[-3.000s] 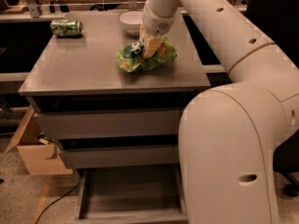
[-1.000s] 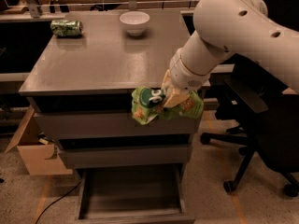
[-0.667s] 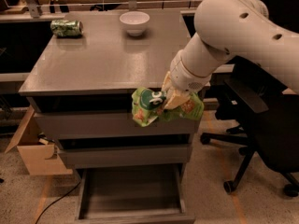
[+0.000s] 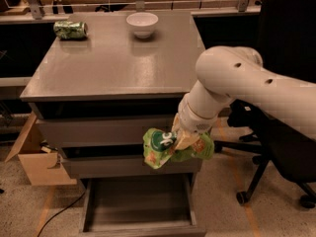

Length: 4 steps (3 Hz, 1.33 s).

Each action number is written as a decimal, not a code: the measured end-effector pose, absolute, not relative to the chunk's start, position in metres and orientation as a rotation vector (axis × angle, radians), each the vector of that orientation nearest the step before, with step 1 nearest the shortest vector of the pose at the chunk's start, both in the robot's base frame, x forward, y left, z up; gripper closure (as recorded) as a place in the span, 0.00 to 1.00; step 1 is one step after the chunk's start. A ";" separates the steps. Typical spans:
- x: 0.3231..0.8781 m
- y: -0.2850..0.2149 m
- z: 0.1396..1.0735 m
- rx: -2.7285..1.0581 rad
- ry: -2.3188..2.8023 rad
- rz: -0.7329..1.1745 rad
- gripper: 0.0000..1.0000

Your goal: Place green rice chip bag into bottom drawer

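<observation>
The green rice chip bag (image 4: 159, 150) is bright green and crumpled, with a dark green round logo. It hangs in the air in front of the middle drawer. My gripper (image 4: 178, 138) is shut on the bag, holding it at its top middle. The bottom drawer (image 4: 138, 202) is pulled open below the bag; it is a shallow grey tray and nothing shows inside it. The bag hangs above the drawer's back half.
The grey cabinet top (image 4: 113, 63) carries a green soda can (image 4: 70, 29) at the back left and a white bowl (image 4: 142, 23) at the back middle. A cardboard box (image 4: 34, 159) sits on the floor to the left. A black office chair (image 4: 281, 147) stands to the right.
My arm has carried the bag from the cabinet top, over the front edge, and lower down to the level of the middle drawer.
</observation>
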<state>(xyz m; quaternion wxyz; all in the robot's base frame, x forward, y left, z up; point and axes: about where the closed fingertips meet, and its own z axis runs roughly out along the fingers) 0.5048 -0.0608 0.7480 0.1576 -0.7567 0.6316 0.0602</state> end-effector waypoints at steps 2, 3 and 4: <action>0.509 -0.066 0.703 -2.176 1.835 0.202 1.00; 0.506 -0.072 0.670 -2.156 1.805 0.241 1.00; 0.503 -0.078 0.612 -2.119 1.762 0.300 1.00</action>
